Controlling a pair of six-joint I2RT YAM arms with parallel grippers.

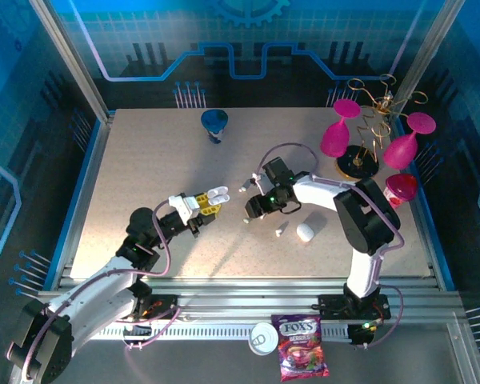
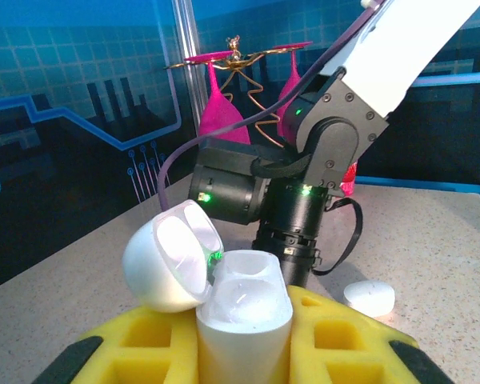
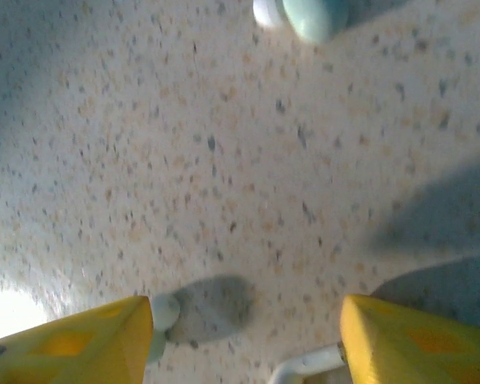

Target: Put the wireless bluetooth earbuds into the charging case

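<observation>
Left wrist view: left gripper point(image 2: 244, 340) is squeezing an open white round plastic case point(image 2: 242, 316); right gripper point(image 3: 248, 320), behind that case, is gaping apart.

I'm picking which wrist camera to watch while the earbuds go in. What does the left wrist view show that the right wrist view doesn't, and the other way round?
Left wrist, not right wrist: the left gripper shut on the open case, the right arm, a closed case on the table, pink glasses. Right wrist, not left wrist: the right gripper, open, with what looks like a small white earbud beside one finger. Both: the speckled table.
</observation>
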